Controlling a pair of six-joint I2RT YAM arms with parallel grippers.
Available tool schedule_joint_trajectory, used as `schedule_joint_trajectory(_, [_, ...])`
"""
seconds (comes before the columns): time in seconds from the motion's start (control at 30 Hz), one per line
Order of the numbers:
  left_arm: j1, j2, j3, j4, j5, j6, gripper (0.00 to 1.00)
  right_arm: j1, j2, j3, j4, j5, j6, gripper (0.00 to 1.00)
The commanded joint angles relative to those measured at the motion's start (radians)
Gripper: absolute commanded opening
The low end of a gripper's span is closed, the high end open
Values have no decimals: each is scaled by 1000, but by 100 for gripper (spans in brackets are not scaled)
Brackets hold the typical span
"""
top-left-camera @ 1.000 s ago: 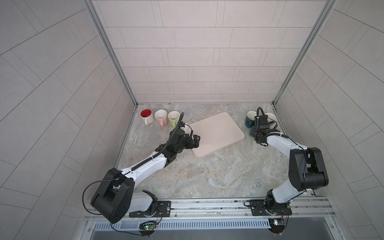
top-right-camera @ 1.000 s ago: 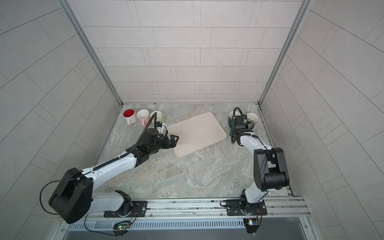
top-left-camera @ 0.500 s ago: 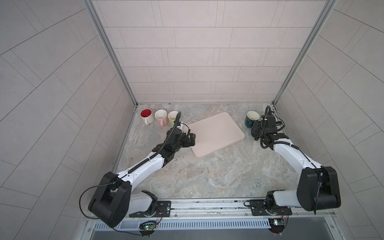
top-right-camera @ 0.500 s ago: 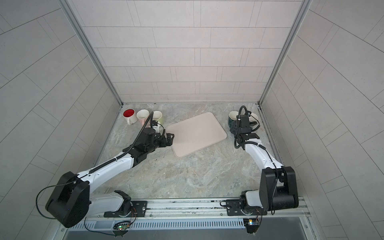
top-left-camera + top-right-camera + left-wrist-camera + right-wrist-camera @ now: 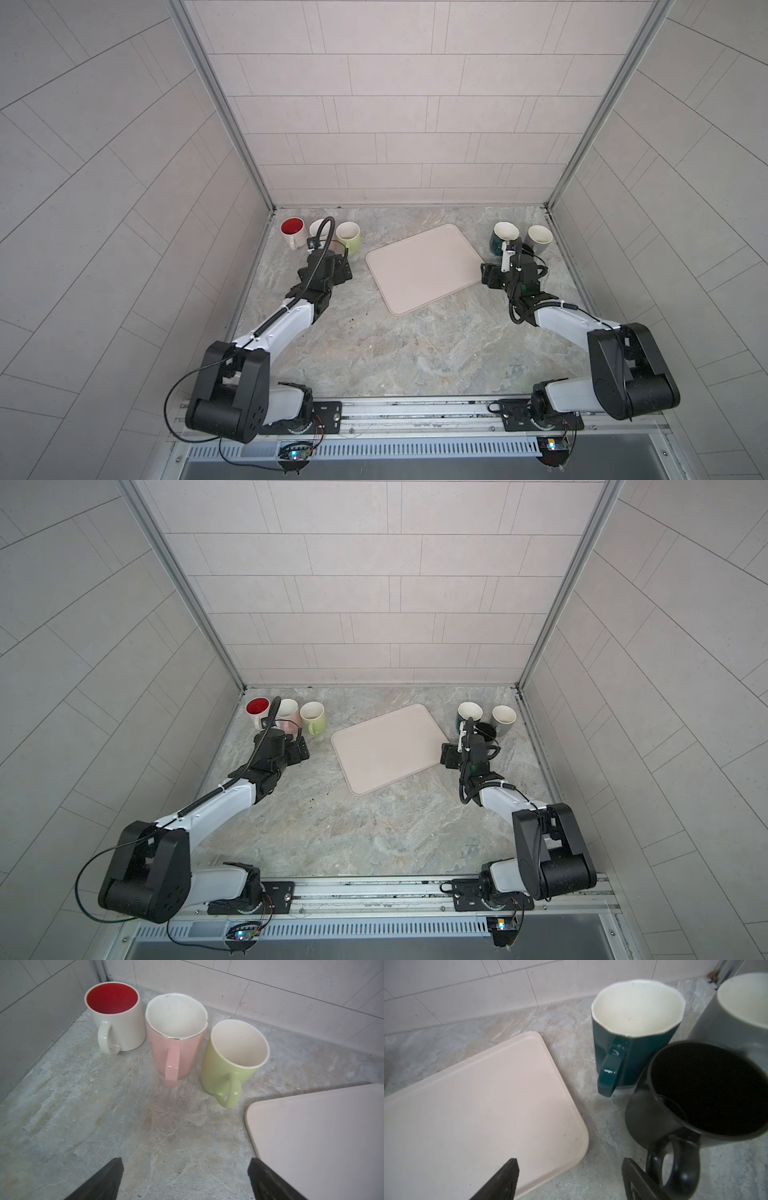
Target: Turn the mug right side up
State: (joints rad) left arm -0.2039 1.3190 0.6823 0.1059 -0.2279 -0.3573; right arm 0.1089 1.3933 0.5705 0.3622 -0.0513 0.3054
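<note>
Black ceramic, mouth up: the black mug [image 5: 695, 1095] stands upright on the marbled counter [image 5: 571, 1018], just off the right-hand edge of the tray [image 5: 477, 1105] and not on it. The right gripper [image 5: 571, 1180] is spread with nothing between its fingers [image 5: 508, 1178]. One finger hangs over the tray's near right corner, and the other sits right by the mug's loop handle (touching or just clear, the wrist view won't settle it). The teal mug [image 5: 633, 1043], white inside, stands beside the tray's far right corner, handle turned toward the gripper. The grey mug [image 5: 737, 1012] is further right of the tray again, by the side wall. In a top view the black mug [image 5: 486, 730] shows as a dark round between those two, a touch nearer the robot. Over on the tray's left side there are three more in a row, all mouth up. The green mug [image 5: 232, 1057] is nearest the tray's far left corner, then comes the pink mug [image 5: 176, 1043], and the white mug [image 5: 116, 1018] with its red inside is furthest from the tray, in the corner. The left gripper [image 5: 185, 1180] hangs low just left of the tray, its dark fingers wide apart and empty over bare counter, one of them at the tray's edge.
</note>
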Motion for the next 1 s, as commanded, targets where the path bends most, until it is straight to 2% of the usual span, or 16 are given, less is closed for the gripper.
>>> schedule_joint_trajectory(0.0, [17,6,-9,31,-83,64,100,-13,-22,-10,147,26,-72,79])
schedule_joint_trajectory(0.13, [34,10,-2,35,-138,133,100,-29,-23,-20,175,138,-138,79])
schedule_joint_trajectory(0.2, [47,12,-18,71,-139,167,100,-55,-11,-30,206,190,-133,80])
schedule_joint_trajectory(0.23, [53,15,-29,97,-138,185,100,-72,-13,-29,205,174,-122,80])
schedule_joint_trajectory(0.3, [77,38,-43,141,-135,210,100,-80,-12,-46,248,204,-192,80])
schedule_joint_trajectory(0.37, [104,66,-45,155,-136,208,100,-87,-20,-46,226,271,-188,80])
schedule_joint_trajectory(0.6, [212,203,-61,272,-16,145,100,-97,-55,-97,245,258,-202,80])
schedule_joint_trajectory(0.73, [253,228,-6,185,45,131,100,-94,-43,-118,263,264,-229,80])
schedule_joint_trajectory(0.97, [284,221,-71,344,100,182,100,-95,45,-173,409,305,-211,79])
